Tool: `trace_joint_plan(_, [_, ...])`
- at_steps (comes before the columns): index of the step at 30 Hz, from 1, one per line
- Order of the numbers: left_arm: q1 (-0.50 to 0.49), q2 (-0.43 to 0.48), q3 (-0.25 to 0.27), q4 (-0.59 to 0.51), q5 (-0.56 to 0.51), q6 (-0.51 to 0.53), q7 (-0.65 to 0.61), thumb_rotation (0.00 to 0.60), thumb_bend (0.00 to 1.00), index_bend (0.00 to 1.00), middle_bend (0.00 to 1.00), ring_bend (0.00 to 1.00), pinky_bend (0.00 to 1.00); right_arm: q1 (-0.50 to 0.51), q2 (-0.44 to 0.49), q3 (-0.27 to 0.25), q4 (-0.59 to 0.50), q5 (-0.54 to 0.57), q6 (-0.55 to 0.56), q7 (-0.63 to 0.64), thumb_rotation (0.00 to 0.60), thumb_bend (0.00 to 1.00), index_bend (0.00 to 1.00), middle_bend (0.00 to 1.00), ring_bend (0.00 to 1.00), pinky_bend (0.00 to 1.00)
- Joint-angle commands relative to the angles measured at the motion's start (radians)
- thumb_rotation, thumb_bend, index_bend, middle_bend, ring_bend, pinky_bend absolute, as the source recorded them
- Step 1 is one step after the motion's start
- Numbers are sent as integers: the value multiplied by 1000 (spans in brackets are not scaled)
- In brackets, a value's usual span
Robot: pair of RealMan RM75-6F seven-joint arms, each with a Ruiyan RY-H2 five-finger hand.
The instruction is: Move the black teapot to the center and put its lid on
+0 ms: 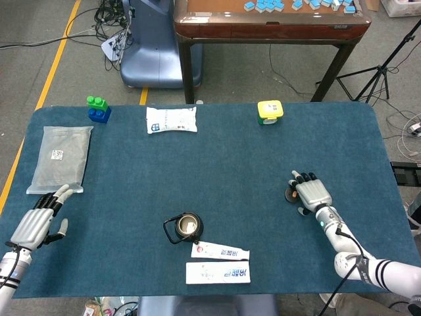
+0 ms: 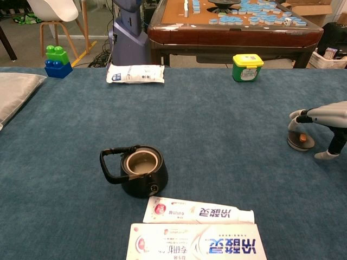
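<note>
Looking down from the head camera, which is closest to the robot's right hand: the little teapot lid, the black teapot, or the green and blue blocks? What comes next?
Measured from the right hand:
1. Teapot lid, right under its fingers on the table's right side.
2. Black teapot, near the front middle.
3. Green and blue blocks, far back left corner.
</note>
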Motion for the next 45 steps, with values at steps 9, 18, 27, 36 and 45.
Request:
trace_joint_plan(9, [6,0,1,3,4,7,-3,600,575,0,0,0,0,9,-17,0,21,-1,-9,13,600,286,218,0,0,0])
trace_joint_plan(18, [9,-5,0,16,4,8,-11,600,573,0,0,0,0,15,-30,2,44,-4,-21,29,600,285,265,0,0,0])
trace_joint_plan(27, [10,-7,0,24,5,6,-23,600,570,0,0,0,0,20,-43,4,57,-7,-23,37,600,285,324,0,0,0])
trace_joint_plan(36, [10,-4,-1,24,4,3,-19,600,569,0,0,0,0,28,-46,8,58,-4,-24,39,600,286,380,0,0,0])
trace_joint_plan(45, [6,-6,-3,24,-6,-10,-13,600,568,0,0,0,0,28,-40,7,54,-4,-18,43,600,287,450,0,0,0])
